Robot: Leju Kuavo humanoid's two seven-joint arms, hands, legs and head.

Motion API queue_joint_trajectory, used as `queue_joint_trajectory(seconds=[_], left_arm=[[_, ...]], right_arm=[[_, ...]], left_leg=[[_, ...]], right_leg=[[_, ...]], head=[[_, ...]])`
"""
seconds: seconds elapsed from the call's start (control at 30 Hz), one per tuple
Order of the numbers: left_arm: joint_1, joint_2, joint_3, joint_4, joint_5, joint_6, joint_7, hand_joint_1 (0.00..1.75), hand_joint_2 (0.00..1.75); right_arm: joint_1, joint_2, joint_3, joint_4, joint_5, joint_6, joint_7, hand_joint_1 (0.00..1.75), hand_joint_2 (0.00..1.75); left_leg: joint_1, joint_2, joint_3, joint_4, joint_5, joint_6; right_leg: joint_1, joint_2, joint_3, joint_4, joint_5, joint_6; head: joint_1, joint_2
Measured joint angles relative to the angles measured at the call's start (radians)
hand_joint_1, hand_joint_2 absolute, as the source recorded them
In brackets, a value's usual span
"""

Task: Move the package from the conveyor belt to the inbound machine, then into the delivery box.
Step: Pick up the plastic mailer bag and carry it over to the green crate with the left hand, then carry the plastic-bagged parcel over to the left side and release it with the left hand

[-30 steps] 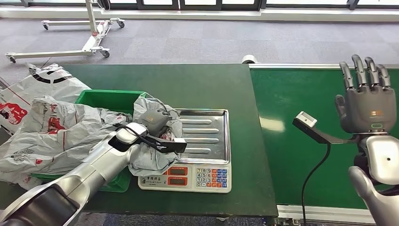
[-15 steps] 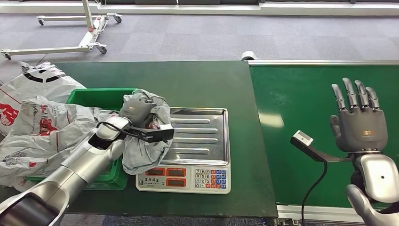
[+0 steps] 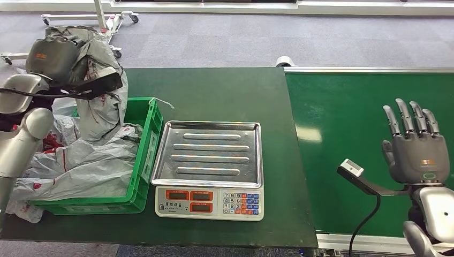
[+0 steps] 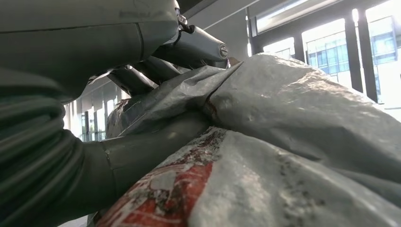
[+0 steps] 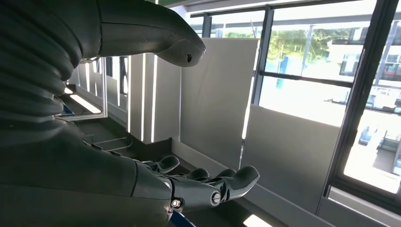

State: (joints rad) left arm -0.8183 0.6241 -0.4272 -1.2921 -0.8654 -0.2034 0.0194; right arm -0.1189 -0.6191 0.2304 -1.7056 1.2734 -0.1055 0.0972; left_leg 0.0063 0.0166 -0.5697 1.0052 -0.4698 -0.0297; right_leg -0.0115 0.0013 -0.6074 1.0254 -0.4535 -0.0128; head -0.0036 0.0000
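Lifted off the scale [image 3: 209, 166] since the earlier frame, the grey package [image 3: 99, 80] hangs gripped in the left hand [image 3: 53, 56] above the green bin [image 3: 142, 160], while the right hand [image 3: 415, 147] hovers empty, fingers spread, over the conveyor belt [image 3: 342, 118].

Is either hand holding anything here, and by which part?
The left hand grips the grey package by its bunched upper end, lifted above the green delivery box. The right hand holds nothing, fingers spread over the conveyor belt.
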Motion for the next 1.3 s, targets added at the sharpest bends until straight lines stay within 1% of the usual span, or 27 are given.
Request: queue_joint_trajectory(seconds=[0.17,0.3,0.4,0.5,0.53,0.6,0.63,0.67,0.7,0.73,0.83,0.97,1.1,1.23,1.3], left_arm=[[0.002,0.076,0.022,-0.041,0.052,-0.021,-0.001,1.75,1.75],[0.028,0.123,0.029,-0.051,0.094,-0.045,-0.002,1.75,1.75],[0.071,0.149,0.03,-0.053,0.116,-0.055,-0.005,1.75,1.75],[0.151,0.168,0.03,-0.051,0.13,-0.056,-0.011,1.75,1.75],[0.185,0.172,0.03,-0.05,0.129,-0.052,-0.013,1.57,1.75],[0.244,0.172,0.026,-0.043,0.115,-0.043,-0.018,0.86,1.75],[0.266,0.169,0.023,-0.037,0.102,-0.04,-0.019,0.42,1.75],[0.28,0.163,0.018,-0.028,0.085,-0.036,-0.02,0.17,1.75],[0.29,0.154,0.013,-0.017,0.066,-0.031,-0.02,0.08,1.75],[0.296,0.143,0.008,-0.004,0.047,-0.024,-0.018,0.0,1.31],[0.3,0.104,-0.011,0.038,0.001,-0.001,-0.013,0.0,0.0],[0.297,0.064,-0.031,0.079,-0.028,0.017,-0.009,0.0,0.0],[0.272,0.032,-0.044,0.104,-0.045,0.028,-0.009,0.0,0.0],[0.245,0.008,-0.054,0.1,-0.058,0.053,-0.003,0.0,0.0],[0.237,0.003,-0.053,0.081,-0.061,0.07,0.005,0.0,0.0]], right_arm=[[-0.009,-0.001,0.0,-0.001,-0.005,0.007,0.0,0.0,1.75],[-0.003,-0.002,-0.001,-0.009,-0.014,0.008,0.004,0.0,1.75],[0.001,-0.004,-0.004,-0.017,-0.017,0.012,0.008,0.0,1.75],[0.007,-0.005,-0.01,-0.027,-0.019,0.021,0.009,0.0,1.75],[0.01,-0.006,-0.012,-0.03,-0.02,0.025,0.009,0.0,1.75],[0.014,-0.009,-0.017,-0.035,-0.025,0.031,0.01,0.0,1.75],[0.014,-0.011,-0.019,-0.038,-0.028,0.035,0.01,0.0,1.75],[0.013,-0.013,-0.02,-0.039,-0.031,0.039,0.011,0.0,1.75],[0.013,-0.015,-0.021,-0.041,-0.034,0.043,0.012,0.0,1.75],[0.012,-0.018,-0.021,-0.042,-0.036,0.046,0.013,0.0,1.75],[0.012,-0.026,-0.022,-0.047,-0.038,0.049,0.018,0.0,1.75],[0.025,-0.043,-0.031,-0.059,-0.042,0.048,0.026,0.0,1.75],[0.06,-0.059,-0.054,-0.081,-0.048,0.043,0.03,0.0,1.75],[0.102,-0.063,-0.082,-0.105,-0.045,0.042,0.033,0.0,1.75],[0.125,-0.063,-0.095,-0.116,-0.039,0.039,0.035,0.0,1.75]], left_leg=[[0.0,-0.001,0.0,0.001,0.0,0.0],[0.0,-0.001,0.0,0.001,0.0,0.0],[0.0,-0.001,-0.001,0.001,0.0,0.0],[-0.001,0.0,0.0,0.0,-0.001,0.0],[-0.001,0.0,0.0,0.0,-0.001,0.0],[-0.001,0.0,0.0,0.001,-0.001,0.0],[-0.001,0.0,0.0,0.001,-0.001,0.0],[-0.001,0.0,-0.001,0.001,-0.001,0.0],[-0.002,-0.001,-0.001,0.001,-0.001,0.0],[-0.002,-0.001,-0.001,0.001,-0.001,0.0],[-0.002,-0.002,-0.002,0.002,-0.001,0.001],[-0.002,-0.002,-0.002,0.002,-0.001,0.001],[-0.002,-0.003,-0.002,0.003,-0.001,0.001],[-0.002,-0.002,-0.002,0.003,-0.001,0.001],[-0.002,-0.002,-0.002,0.003,-0.001,0.001]], right_leg=[[0.0,-0.001,0.0,0.0,0.0,0.0],[-0.001,-0.001,0.0,0.0,0.0,0.0],[-0.001,-0.001,0.0,0.0,0.0,0.0],[-0.002,0.0,-0.001,0.0,-0.001,0.0],[-0.002,0.0,-0.001,0.0,-0.001,0.0],[-0.002,0.0,-0.001,0.0,-0.001,0.001],[-0.002,0.0,-0.001,-0.001,-0.001,0.001],[-0.002,-0.001,-0.001,-0.001,-0.001,0.001],[-0.002,-0.001,-0.001,-0.001,-0.001,0.001],[-0.003,-0.002,-0.001,-0.001,-0.001,0.001],[-0.003,-0.003,-0.001,-0.001,-0.001,0.001],[-0.003,-0.002,-0.001,-0.001,0.0,0.002],[-0.003,-0.003,-0.001,-0.002,0.0,0.002],[-0.003,-0.003,-0.001,-0.002,0.0,0.002],[-0.003,-0.003,-0.001,-0.002,0.0,0.002]], head=[[0.0,0.0],[0.0,0.0],[0.0,0.0],[0.0,0.0],[0.0,0.0],[0.0,0.0],[0.0,0.0],[0.0,0.0],[0.0,0.0],[0.0,0.0],[0.0,0.0],[0.0,0.0],[0.0,0.0],[0.0,0.0],[0.0,0.0]])
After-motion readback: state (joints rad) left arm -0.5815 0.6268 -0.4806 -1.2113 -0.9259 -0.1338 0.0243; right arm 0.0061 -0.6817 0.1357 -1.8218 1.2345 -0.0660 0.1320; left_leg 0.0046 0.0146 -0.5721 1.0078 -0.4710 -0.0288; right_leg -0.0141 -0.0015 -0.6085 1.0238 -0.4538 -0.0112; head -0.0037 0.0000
